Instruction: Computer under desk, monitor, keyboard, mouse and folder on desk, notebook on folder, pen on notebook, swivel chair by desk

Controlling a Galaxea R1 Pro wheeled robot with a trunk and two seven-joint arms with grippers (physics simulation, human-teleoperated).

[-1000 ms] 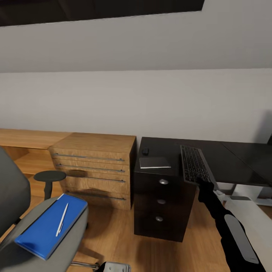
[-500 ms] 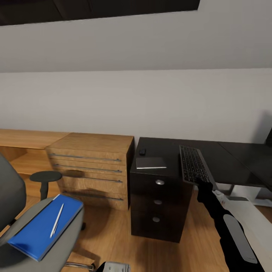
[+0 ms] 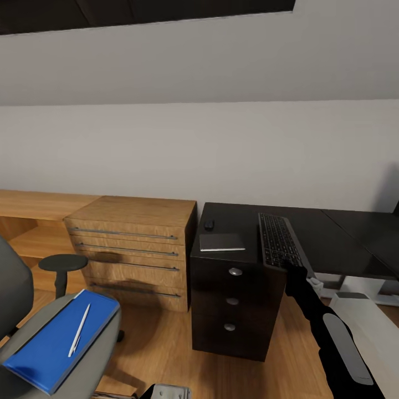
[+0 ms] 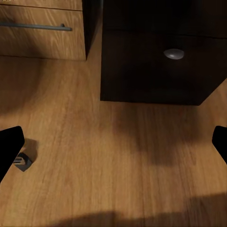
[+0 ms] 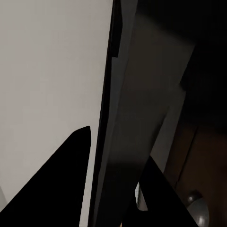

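Observation:
The black keyboard (image 3: pixel 279 241) lies lengthwise over the front of the glossy black desk (image 3: pixel 338 235). My right gripper (image 3: pixel 297 271) is shut on its near end. In the right wrist view the keyboard (image 5: pixel 124 142) runs edge-on between the dark fingers (image 5: pixel 71 189). The small mouse (image 3: pixel 209 224) and grey notebook (image 3: pixel 221 241) sit on the desk's left end. The blue folder (image 3: pixel 52 349) with the white pen (image 3: pixel 78 330) on it lies on the swivel chair (image 3: pixel 108 332). Above the wood floor my left gripper (image 4: pixel 113 146) is open and holds nothing.
A light-wood chest of drawers (image 3: pixel 133 249) stands left of the desk's dark drawer unit (image 3: pixel 233 310). A light-grey box (image 3: pixel 368 324) sits low at the right, partly behind my right arm. The chair's black armrest (image 3: pixel 62 262) is near the chest, and a chair caster (image 4: pixel 22 161) rests on the floor.
The whole view has shifted a little, so the chair and desk sit further left and lower in it. The keyboard keeps its place relative to the notebook, still held by the right gripper.

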